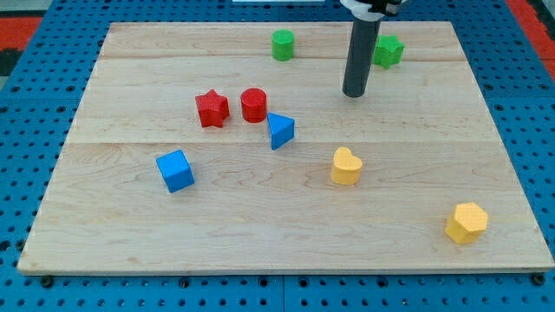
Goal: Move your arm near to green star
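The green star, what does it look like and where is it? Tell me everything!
The green star is a small, chunky block in plain bright green. It lies flat near the board's top edge, toward the view's right. The rod hides its left part, so not all points show. My tip rests just below and left of it; whether the rod touches it cannot be told. No other block touches it.

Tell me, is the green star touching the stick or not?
Probably not touching. My tip rests on the board just below-left of the green star. The rod hides the star's left edge, so a gap higher up cannot be seen.
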